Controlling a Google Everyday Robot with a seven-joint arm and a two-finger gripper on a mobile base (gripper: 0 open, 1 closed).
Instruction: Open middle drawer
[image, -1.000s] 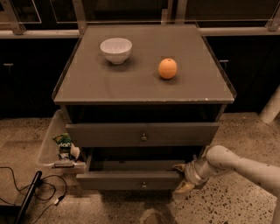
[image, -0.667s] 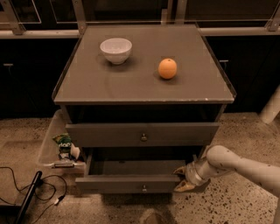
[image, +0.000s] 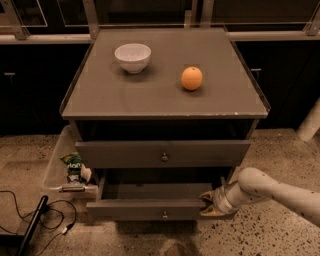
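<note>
Middle drawer (image: 145, 210) sits pulled partway out beneath the wider drawer front (image: 200, 152). The gripper (image: 209, 204) is right against its right end; open or clamped, I can't tell.

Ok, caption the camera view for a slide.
Gripper at the right end of the pulled-out middle drawer; white bowl and orange on top.

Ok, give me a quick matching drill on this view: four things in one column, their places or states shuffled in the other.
1. bowl
2. orange
3. middle drawer
4. gripper

A. at the middle drawer's right front corner
B. partly pulled out
C. on the cabinet top, back left
D. on the cabinet top, right of the bowl

Pairs: 1-C, 2-D, 3-B, 4-A
</note>
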